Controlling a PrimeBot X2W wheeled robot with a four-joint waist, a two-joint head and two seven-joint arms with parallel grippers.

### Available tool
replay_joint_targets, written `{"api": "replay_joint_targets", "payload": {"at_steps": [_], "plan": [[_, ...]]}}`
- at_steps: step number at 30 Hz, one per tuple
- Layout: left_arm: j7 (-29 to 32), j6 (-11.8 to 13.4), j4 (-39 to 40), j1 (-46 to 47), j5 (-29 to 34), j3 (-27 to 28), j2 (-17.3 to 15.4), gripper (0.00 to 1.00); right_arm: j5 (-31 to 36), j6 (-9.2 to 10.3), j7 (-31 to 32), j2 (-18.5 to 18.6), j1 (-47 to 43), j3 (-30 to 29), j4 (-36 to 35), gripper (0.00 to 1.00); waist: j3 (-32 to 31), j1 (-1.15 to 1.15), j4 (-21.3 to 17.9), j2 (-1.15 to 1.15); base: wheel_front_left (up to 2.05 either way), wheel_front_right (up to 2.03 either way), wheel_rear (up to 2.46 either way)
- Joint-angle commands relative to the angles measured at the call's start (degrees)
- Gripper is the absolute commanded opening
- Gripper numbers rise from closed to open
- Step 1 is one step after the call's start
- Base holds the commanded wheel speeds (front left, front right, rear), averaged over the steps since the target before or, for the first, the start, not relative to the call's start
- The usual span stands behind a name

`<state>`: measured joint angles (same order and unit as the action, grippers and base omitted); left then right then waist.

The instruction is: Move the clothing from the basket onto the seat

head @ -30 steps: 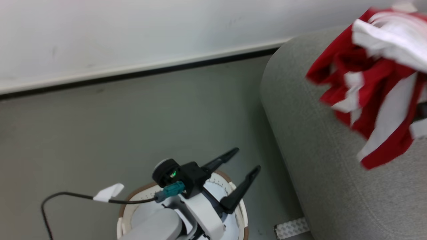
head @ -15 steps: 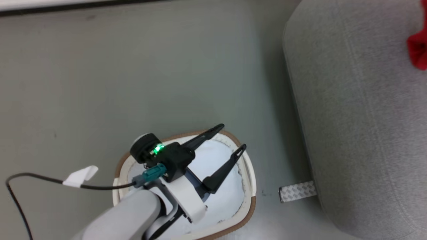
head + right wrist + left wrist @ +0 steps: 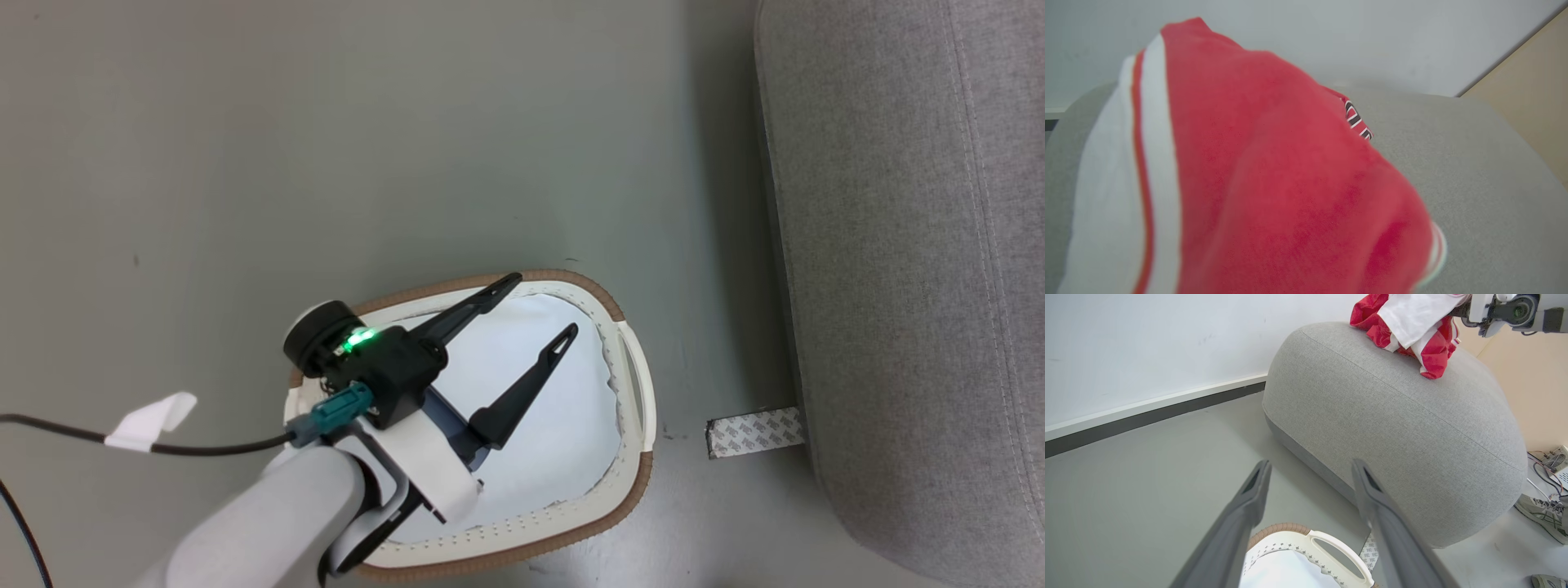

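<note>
My left gripper hangs open over the white basket, with nothing between its fingers. The brown-rimmed basket stands on the floor and holds only a plain pale bluish-white cloth. In the left wrist view the same open left gripper points past the basket's handle toward the grey seat. The red and white clothing hangs bunched from my right gripper, its lower folds touching the seat's top. In the right wrist view the clothing covers the fingers, with the seat behind.
The seat's edge runs down the right of the head view, close beside the basket. A patterned tape strip lies on the floor between them. A black cable with a white tag trails at the left. A shoe sits past the seat.
The head camera has tilted down, so the wall and the clothing have left its view and more of the basket shows. The left gripper stays open over the basket.
</note>
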<state>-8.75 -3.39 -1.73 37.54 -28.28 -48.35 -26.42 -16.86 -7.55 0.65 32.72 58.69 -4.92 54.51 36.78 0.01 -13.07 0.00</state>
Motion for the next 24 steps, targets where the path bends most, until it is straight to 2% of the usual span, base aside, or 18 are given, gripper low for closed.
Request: {"api": "replay_joint_targets", "payload": {"at_steps": [1,5,6,8,9,10,17,20,24], "plan": [[-0.51,0.27,0.04,0.34,-0.02,0.22,-0.49,1.0,0.28,0.12,1.12,-0.31,-0.52,0.22,1.26,0.0,-0.04,-0.01,0.12,0.0,0.0,0.0,0.0],[-0.58,0.43,-0.31,0.17,-0.35,0.23,-0.57,1.0,0.04,0.12,3.54,-1.27,-0.93,1.11,3.95,0.0,-0.59,-0.01,0.07,0.0,0.0,0.0,0.0],[-0.63,0.43,-0.45,0.04,-0.46,0.26,-0.59,1.0,0.09,0.12,3.81,-1.6,-0.93,1.46,4.28,0.09,-0.88,-0.01,-0.05,0.0,0.0,0.0,0.0],[-0.72,0.6,-0.73,-0.32,-0.72,0.3,-0.57,1.0,0.33,0.12,3.69,-1.71,-1.0,2.01,4.56,0.4,-1.55,-0.01,-0.3,0.0,0.0,0.0,0.0],[-0.83,0.7,-0.84,-0.49,-0.91,0.28,-0.52,1.0,0.51,0.12,3.19,-1.71,-1.02,2.16,4.66,0.95,-1.99,-0.01,-0.43,0.0,0.0,0.0,0.0],[-0.97,0.78,-1.0,-0.72,-1.11,0.28,-0.46,1.0,0.55,0.12,3.06,-1.93,-1.01,2.07,4.98,1.0,-2.56,-0.01,-0.62,0.0,0.0,0.0,0.0],[-2.94,1.54,-3.56,-3.07,-3.3,0.84,1.0,1.0,0.46,0.13,7.33,-3.09,-2.8,6.89,5.46,1.0,-10.45,-0.01,-1.23,0.0,0.0,0.0,0.0],[-3.94,2.0,-5.27,-4.44,-4.09,1.55,1.47,1.0,-1.72,0.12,11.42,-2.32,-4.81,10.95,3.86,1.0,-14.91,-0.01,-1.16,0.0,0.0,0.0,0.0],[-4.9,2.48,-6.64,-5.75,-5.43,2.71,2.13,1.0,-4.29,0.12,12.42,0.17,-7.52,14.69,-0.04,1.0,-19.16,-0.01,-0.72,0.0,0.0,0.0,0.0]]}}
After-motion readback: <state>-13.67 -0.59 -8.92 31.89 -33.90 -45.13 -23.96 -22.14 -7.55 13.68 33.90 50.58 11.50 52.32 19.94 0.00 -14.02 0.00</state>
